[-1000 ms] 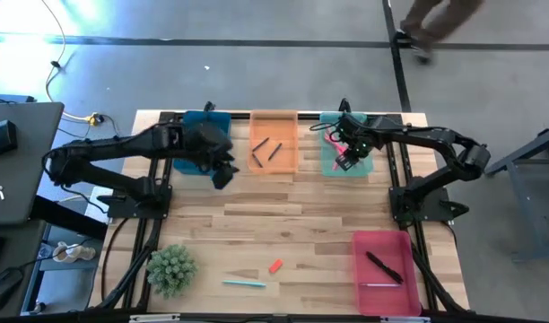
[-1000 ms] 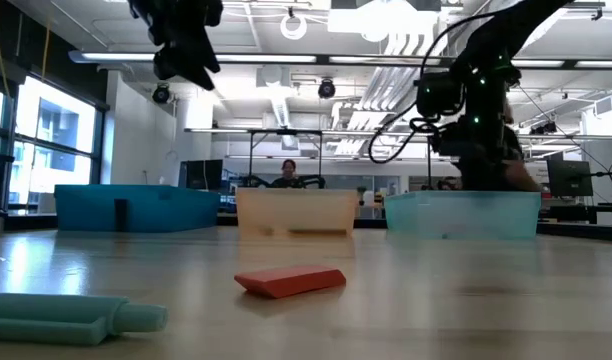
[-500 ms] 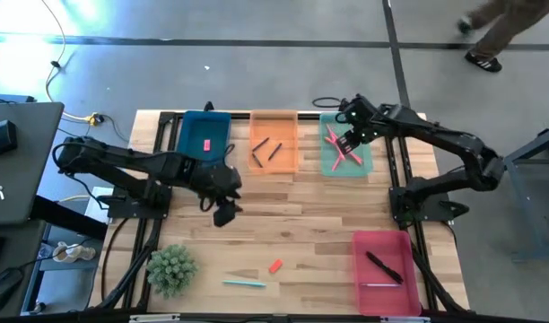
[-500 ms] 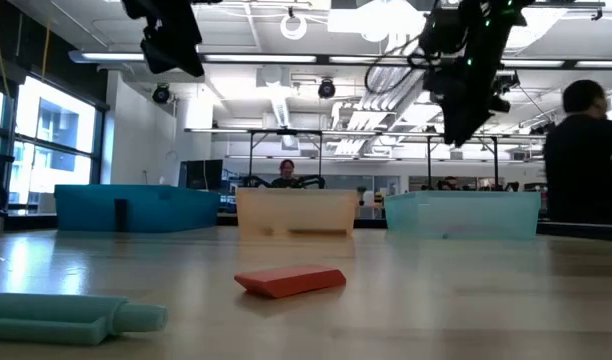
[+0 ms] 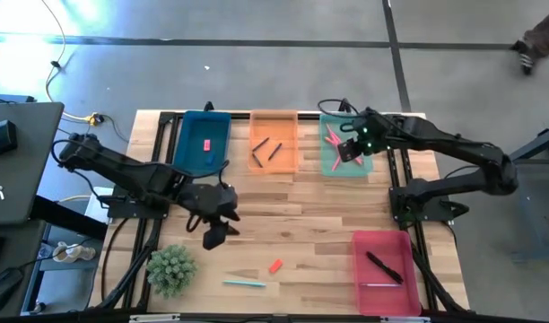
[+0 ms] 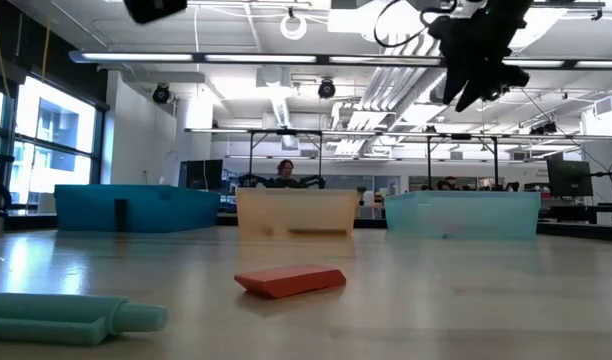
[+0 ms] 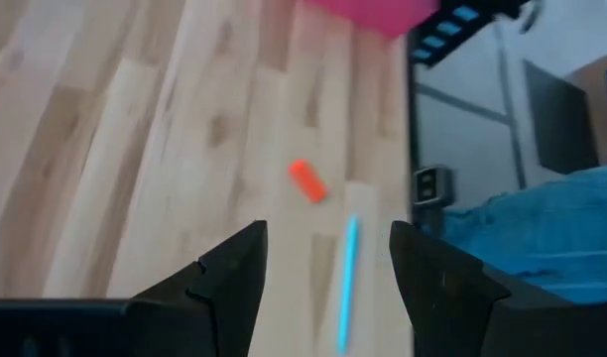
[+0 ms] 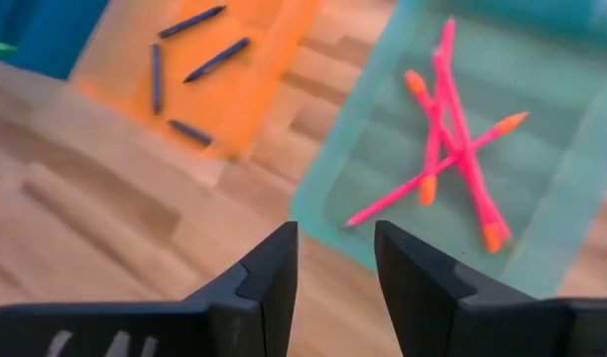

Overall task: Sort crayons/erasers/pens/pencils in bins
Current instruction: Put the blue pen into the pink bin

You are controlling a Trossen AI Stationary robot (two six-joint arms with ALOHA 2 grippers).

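My left gripper [image 5: 216, 235] [image 7: 328, 233] hangs open above the bare wood left of centre. Beyond its fingers lie an orange-red eraser [image 7: 306, 181] [image 5: 275, 266] and a light blue pen [image 7: 348, 278] [image 5: 244, 283], flat on the table near the near edge. My right gripper [image 5: 351, 151] [image 8: 335, 233] is open and high over the near end of the light green-teal bin [image 5: 365, 167], where several salmon-pink pencils [image 8: 452, 169] lie crossed. The orange bin [image 5: 274, 164] holds dark crayons [image 8: 189, 55]. The blue bin [image 5: 192, 154] holds a pink eraser [image 5: 206, 144]. The red-pink bin [image 5: 369, 296] holds pens [image 5: 383, 266].
A spiky green plant [image 5: 171, 267] stands at the near left corner, left of the blue pen. The arm bases sit on black frames at the table's left and right sides. Bare wood spans the middle between the far row of bins and the loose items.
My left gripper has swung from the near end of the blue bin toward the near edge and the orange-red eraser. My right gripper has risen out of the light green-teal bin, and the pink pencils now show lying in it. A person has walked past beyond the far edge.
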